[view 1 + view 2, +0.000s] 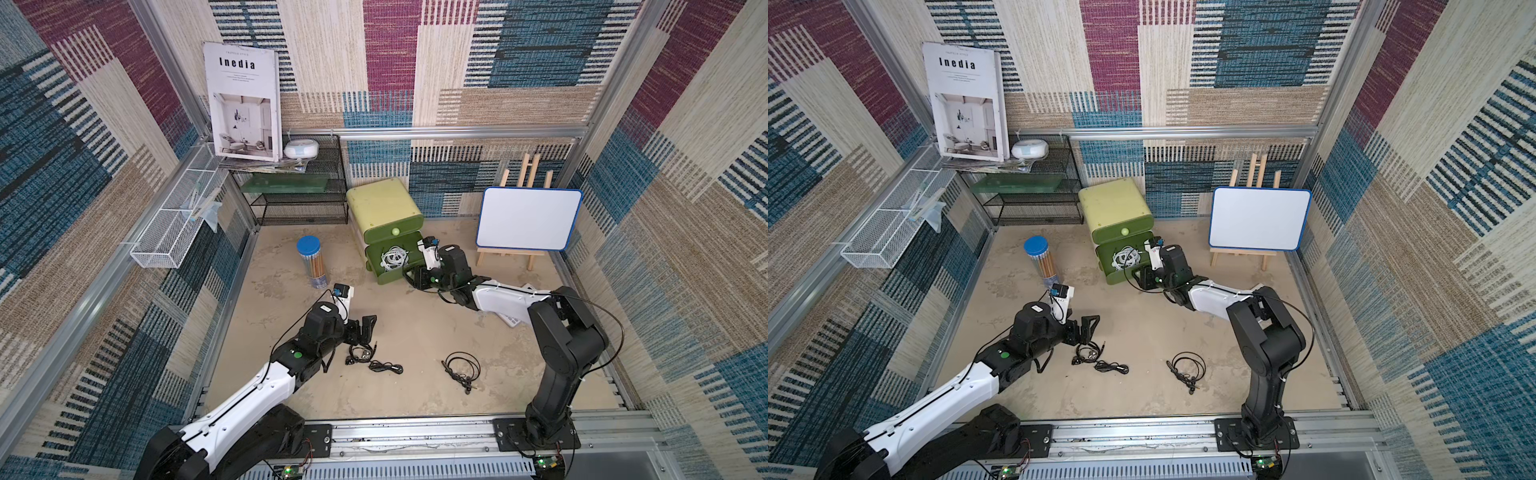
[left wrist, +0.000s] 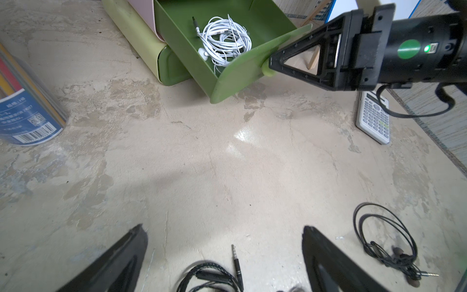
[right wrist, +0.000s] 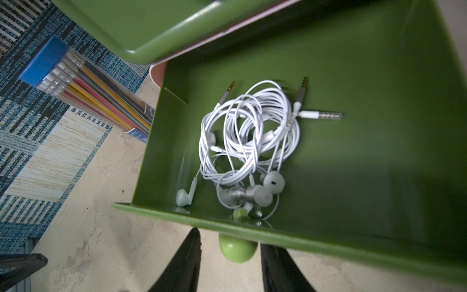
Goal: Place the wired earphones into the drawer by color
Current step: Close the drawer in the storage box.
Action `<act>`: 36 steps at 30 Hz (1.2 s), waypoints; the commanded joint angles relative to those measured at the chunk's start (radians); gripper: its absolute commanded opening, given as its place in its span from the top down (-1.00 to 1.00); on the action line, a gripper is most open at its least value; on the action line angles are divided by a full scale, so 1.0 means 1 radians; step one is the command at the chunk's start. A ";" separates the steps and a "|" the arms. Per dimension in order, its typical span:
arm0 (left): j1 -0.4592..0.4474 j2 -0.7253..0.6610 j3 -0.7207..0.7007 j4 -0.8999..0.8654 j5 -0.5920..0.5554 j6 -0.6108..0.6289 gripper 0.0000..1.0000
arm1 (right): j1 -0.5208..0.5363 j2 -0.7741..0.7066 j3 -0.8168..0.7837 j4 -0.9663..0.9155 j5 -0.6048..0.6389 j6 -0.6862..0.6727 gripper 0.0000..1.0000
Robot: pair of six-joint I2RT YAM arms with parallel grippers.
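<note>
Our left claw (image 1: 360,334) hangs spread wide just above a black earphone bundle (image 1: 358,354), which is nearest the left arm. Our right claw (image 3: 229,240), half spread, straddles the open drawer's knob (image 3: 237,249). White earphones (image 3: 249,141) lie in that drawer (image 3: 366,75); another black set (image 1: 460,376) lies between the arms.

White earphones (image 3: 250,136) lie in the dark green drawer (image 3: 353,75), black earphones (image 1: 386,367) on the mottled beige bench (image 1: 415,324); the walls (image 1: 390,50) show blue, maroon and cream patches.

Patchwork woven walls (image 1: 390,62), mottled beige floor (image 1: 415,328), black mesh shelf (image 1: 301,210)
</note>
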 commanded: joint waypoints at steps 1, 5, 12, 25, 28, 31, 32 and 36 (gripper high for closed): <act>0.001 -0.004 0.003 0.022 -0.008 0.008 -0.99 | 0.000 0.012 0.020 0.033 0.021 0.004 0.13; 0.001 -0.007 0.000 0.021 -0.010 0.008 -0.99 | 0.000 0.031 0.049 0.029 0.029 0.003 0.13; 0.001 -0.009 0.001 0.021 -0.012 0.010 -0.99 | 0.001 0.068 0.106 0.021 0.046 -0.003 0.14; 0.001 -0.009 -0.001 0.022 -0.015 0.011 -0.99 | 0.000 0.155 0.220 0.022 0.066 -0.003 0.14; 0.001 -0.010 -0.001 0.021 -0.014 0.012 -0.99 | 0.001 0.175 0.243 0.024 0.071 -0.001 0.14; 0.001 -0.011 -0.002 0.023 -0.016 0.011 -0.98 | 0.000 0.193 0.264 0.029 0.076 -0.001 0.14; 0.001 -0.012 -0.003 0.022 -0.016 0.011 -0.99 | 0.000 0.198 0.270 0.032 0.079 0.000 0.14; 0.001 -0.009 -0.003 0.027 -0.018 0.011 -0.98 | 0.000 0.219 0.286 0.059 0.082 0.005 0.14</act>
